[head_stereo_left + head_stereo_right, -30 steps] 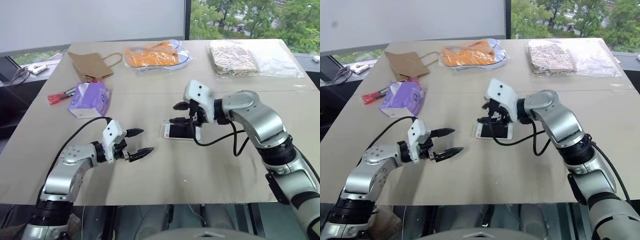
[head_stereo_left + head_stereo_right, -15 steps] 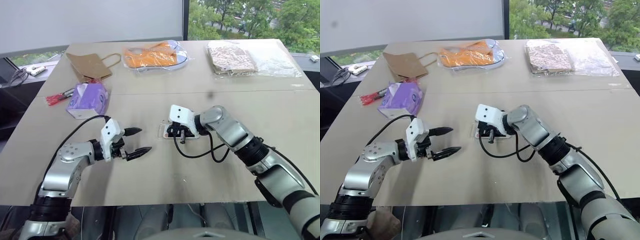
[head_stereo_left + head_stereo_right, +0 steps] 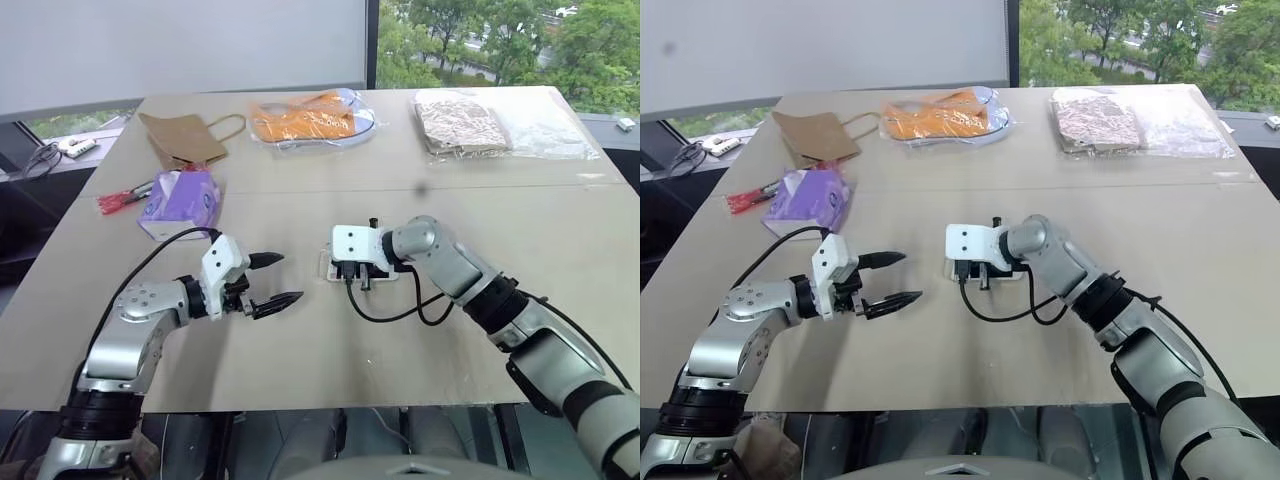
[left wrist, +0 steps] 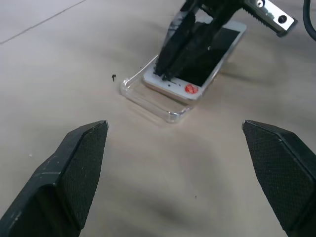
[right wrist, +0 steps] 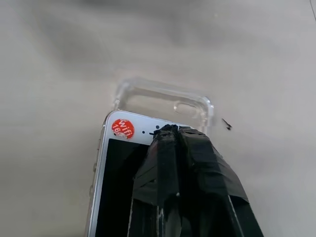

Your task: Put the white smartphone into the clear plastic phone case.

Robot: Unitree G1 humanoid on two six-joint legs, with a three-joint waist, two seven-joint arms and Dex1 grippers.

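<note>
Beige tabletop (image 3: pixel 300 360) runs up to a window with trees at twelve o'clock. At ten o'clock lie a red-handled tool (image 3: pixel 122 195), a purple tissue pack (image 3: pixel 181 200) and a brown paper bag (image 3: pixel 182 138); an orange item in a clear bag (image 3: pixel 312 114) sits near twelve, and two more clear bags with contents (image 3: pixel 505 122) at one o'clock.

At eight o'clock from the table's middle the left gripper (image 3: pixel 276 281) hovers above the surface with its black fingers spread wide and nothing between them, pointing toward the phone.

At the centre, the white smartphone (image 4: pixel 217 42) lies screen up, its long axis running left-right across the table. Its end with a red round sticker reading "wifi 16" (image 5: pixel 123 129) points toward the left gripper and overlaps the clear plastic phone case (image 4: pixel 148 96), whose rim and camera cut-out stick out beyond that end. The phone is not seated fully in the shell.

The right gripper (image 5: pixel 170 131) has its fingers pressed together, tips resting on the phone's top bezel beside the sticker, gripping nothing.
</note>
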